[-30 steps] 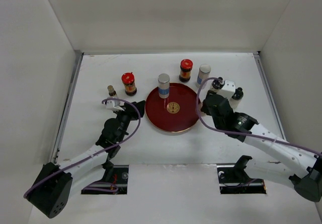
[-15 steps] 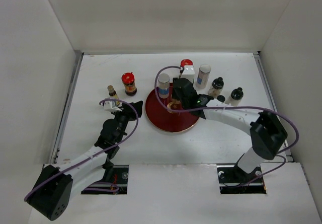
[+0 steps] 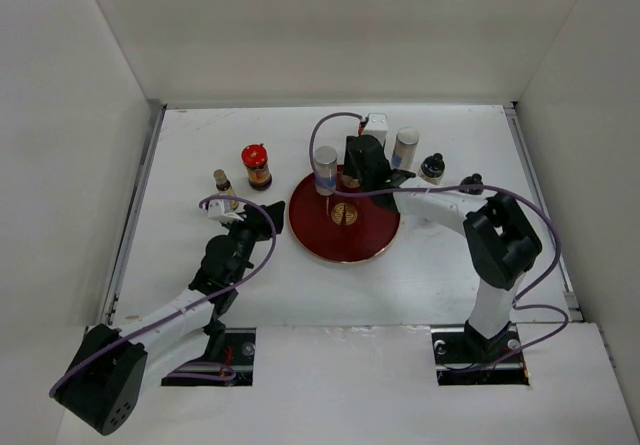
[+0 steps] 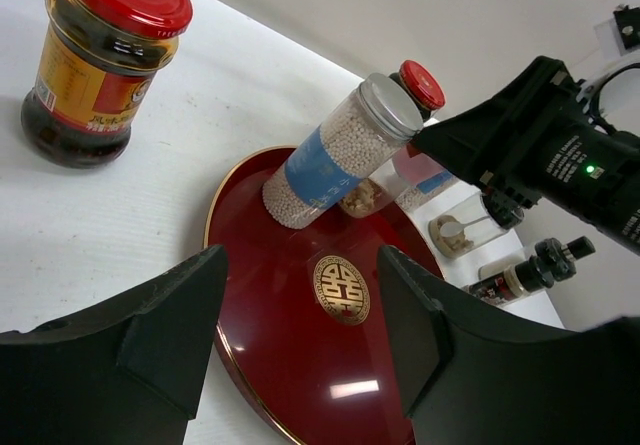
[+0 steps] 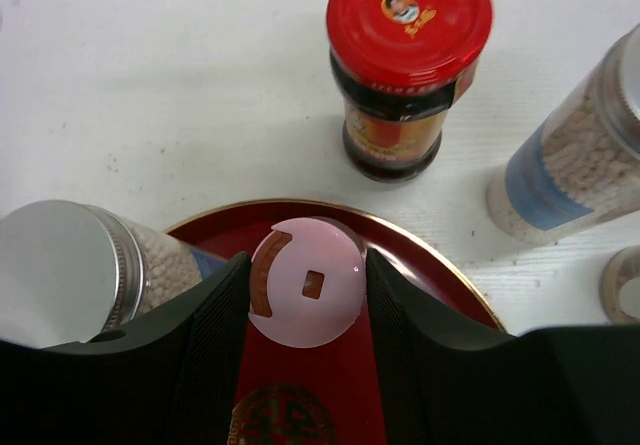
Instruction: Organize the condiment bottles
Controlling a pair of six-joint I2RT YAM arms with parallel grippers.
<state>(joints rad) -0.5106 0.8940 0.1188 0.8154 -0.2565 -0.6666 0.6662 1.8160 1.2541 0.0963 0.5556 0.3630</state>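
Note:
My right gripper (image 5: 307, 295) is shut on a pink-capped bottle (image 5: 307, 280), held over the back part of the dark red plate (image 5: 420, 265). In the top view this gripper (image 3: 360, 168) hides it. A silver-capped blue-labelled bottle (image 3: 325, 170) stands on the plate's back left. A red-lidded jar (image 5: 410, 65) stands just behind the plate. A second red-lidded jar (image 3: 256, 165) and a tiny bottle (image 3: 222, 180) stand at the left. A white cylinder (image 3: 404, 148) and two black-capped bottles (image 3: 432, 168) (image 3: 472, 180) stand at the right. My left gripper (image 3: 262, 215) is open and empty at the plate's left edge.
White walls close the table on three sides. The plate (image 3: 375, 235) lies mid-table. The right arm (image 3: 440, 203) reaches across just in front of the black-capped bottles. In the left wrist view the plate (image 4: 290, 295) lies between my open fingers (image 4: 150, 345).
My right arm has swung from the black-capped bottles at the right to the back of the plate, carrying the pink-capped bottle. The left arm has barely moved.

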